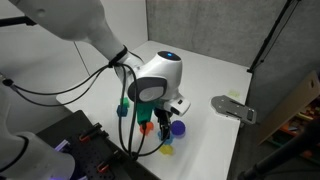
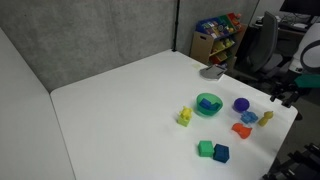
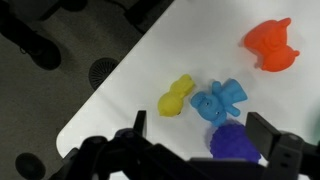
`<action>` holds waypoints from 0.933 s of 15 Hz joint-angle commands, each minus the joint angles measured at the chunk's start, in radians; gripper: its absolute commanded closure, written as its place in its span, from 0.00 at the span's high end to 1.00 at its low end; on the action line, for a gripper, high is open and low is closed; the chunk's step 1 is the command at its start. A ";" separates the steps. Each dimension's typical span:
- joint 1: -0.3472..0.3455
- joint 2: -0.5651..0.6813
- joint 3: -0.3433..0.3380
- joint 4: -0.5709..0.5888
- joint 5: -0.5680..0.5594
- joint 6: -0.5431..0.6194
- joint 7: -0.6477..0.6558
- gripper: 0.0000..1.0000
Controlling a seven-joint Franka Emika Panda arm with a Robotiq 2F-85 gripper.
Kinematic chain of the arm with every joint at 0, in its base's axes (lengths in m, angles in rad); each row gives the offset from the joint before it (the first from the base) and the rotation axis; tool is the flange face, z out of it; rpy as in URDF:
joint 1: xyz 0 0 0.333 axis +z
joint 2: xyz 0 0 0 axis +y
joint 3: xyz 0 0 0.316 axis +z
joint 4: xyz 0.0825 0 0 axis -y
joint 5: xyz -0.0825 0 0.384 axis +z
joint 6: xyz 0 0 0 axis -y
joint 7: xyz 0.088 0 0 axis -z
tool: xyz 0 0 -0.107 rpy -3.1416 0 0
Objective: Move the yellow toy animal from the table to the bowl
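The yellow toy animal [image 2: 184, 117] sits on the white table just beside the green bowl [image 2: 208, 103], which holds a blue item. It is out of the wrist view. My gripper [image 3: 205, 140] is open and empty. It hovers over the table's corner, above a paler yellow-green pointed figure [image 3: 176, 97], a light blue toy [image 3: 218, 98] and a dark purple round object [image 3: 235, 142]. In an exterior view my gripper [image 2: 284, 94] is at the table's far right edge, well away from the bowl. In an exterior view the arm and gripper [image 1: 150, 118] hide much of the toy cluster.
An orange toy [image 3: 272, 45] lies past the light blue toy. A green block [image 2: 205, 148] and a blue block [image 2: 221, 153] sit near the front edge. The table edge and floor lie close under my gripper. A grey tool [image 1: 233, 106] lies at the table's side.
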 commanded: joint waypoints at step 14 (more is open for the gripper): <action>0.061 0.412 -0.111 0.124 0.105 0.301 0.000 1.00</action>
